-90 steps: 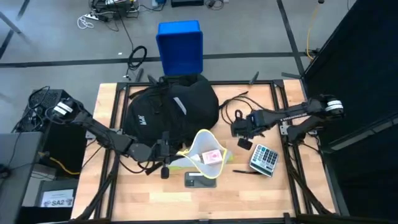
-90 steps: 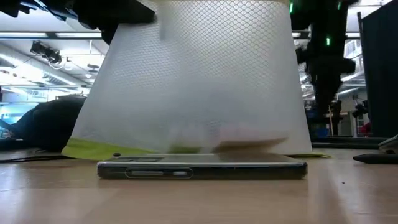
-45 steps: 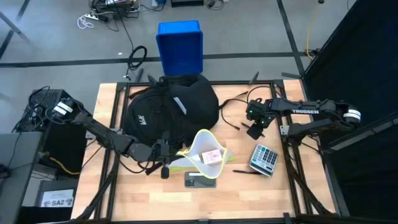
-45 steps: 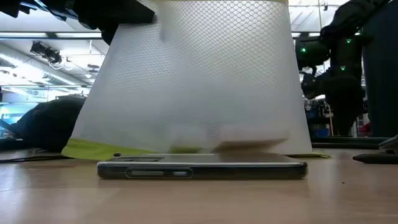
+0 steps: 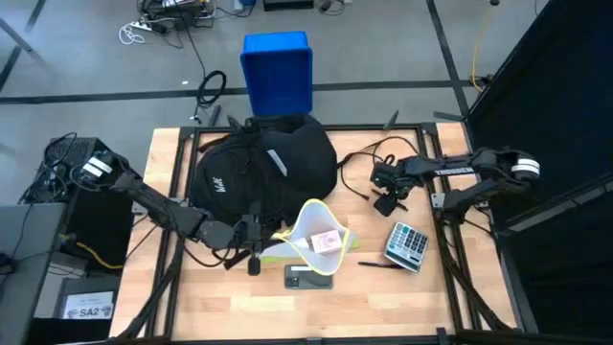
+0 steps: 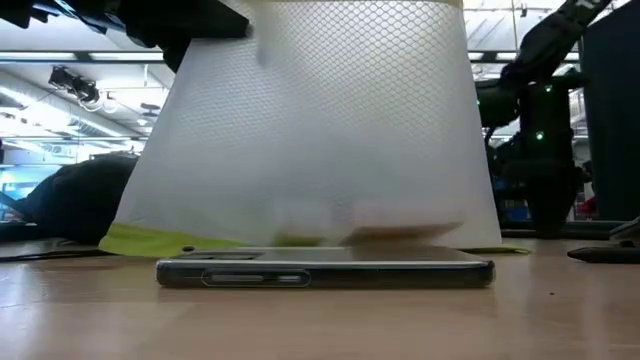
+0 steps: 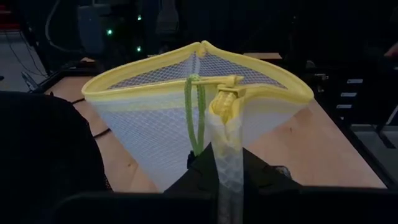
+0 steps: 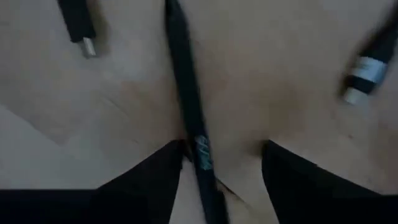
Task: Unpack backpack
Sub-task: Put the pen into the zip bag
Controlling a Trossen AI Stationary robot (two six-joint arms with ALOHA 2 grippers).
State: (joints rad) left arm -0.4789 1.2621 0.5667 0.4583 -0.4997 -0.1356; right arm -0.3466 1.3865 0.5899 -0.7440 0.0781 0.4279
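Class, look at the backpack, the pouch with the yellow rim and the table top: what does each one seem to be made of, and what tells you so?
Backpack: apparently matte black woven fabric; it slumps in soft folds. Pouch: white mesh, likely synthetic, with a visible honeycomb weave, yellow fabric rim and cord. Table top: looks like light, smooth wood or laminate; grain lines show.

On the wooden table there is one large rounded black fabric backpack [image 5: 263,165] at upper centre of the high view, one white mesh pouch with a yellow-green rim [image 5: 313,230] just below it holding one small pink item [image 5: 327,241], and one flat dark smartphone [image 5: 308,278] at lower centre. To the right lie one grey calculator with rows of keys [image 5: 406,245], one slim black pen [image 5: 373,264] beside it, and a tangle of black cables [image 5: 361,172] whose number cannot be told. Beyond the table's far edge, at top centre, stands one blue plastic box [image 5: 277,72], and two dark robot arms reach in, one from each side.
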